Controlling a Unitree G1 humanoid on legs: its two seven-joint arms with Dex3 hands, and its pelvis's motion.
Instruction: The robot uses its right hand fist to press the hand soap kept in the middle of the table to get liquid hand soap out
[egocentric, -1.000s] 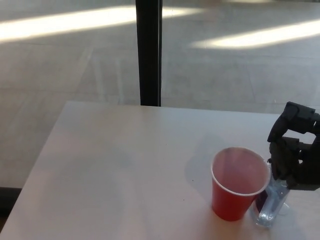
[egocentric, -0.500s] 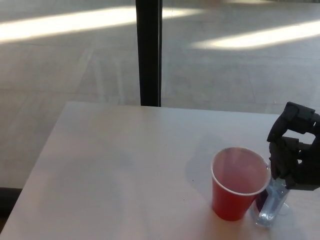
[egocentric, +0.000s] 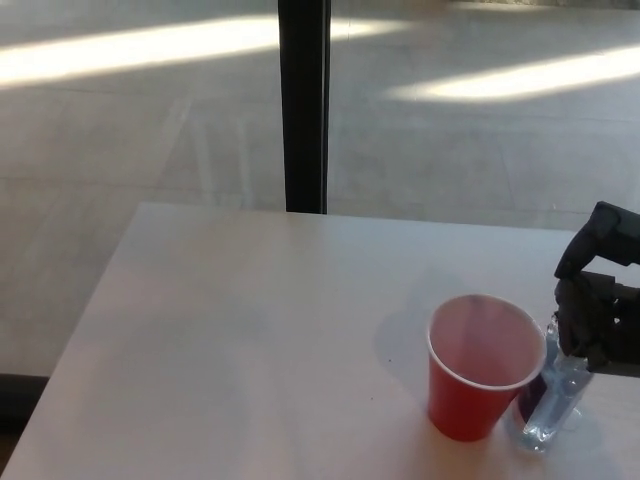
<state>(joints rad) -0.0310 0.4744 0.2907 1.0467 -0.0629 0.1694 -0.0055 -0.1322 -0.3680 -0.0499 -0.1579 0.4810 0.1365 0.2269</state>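
Soap bottle (egocentric: 548, 415): clear, bluish, just right of red cup (egocentric: 482, 366); right hand (egocentric: 603, 305) on top, fingers curled together.

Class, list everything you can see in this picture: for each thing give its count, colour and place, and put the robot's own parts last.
table: one, white, fills the lower part of the picture.
cup: one, red with a white rim, upright on the table's right side, nothing visible in it.
soap bottle: one, clear with a dark patch near the cup, on the table just right of the cup, its top hidden under the robot's hand.
pillar: one, black, upright on the floor beyond the table's far edge.
floor: grey, with bright strips of sunlight, behind the table.
right hand: one, black, at the right edge, directly over the soap bottle's top.
left hand: not in view.
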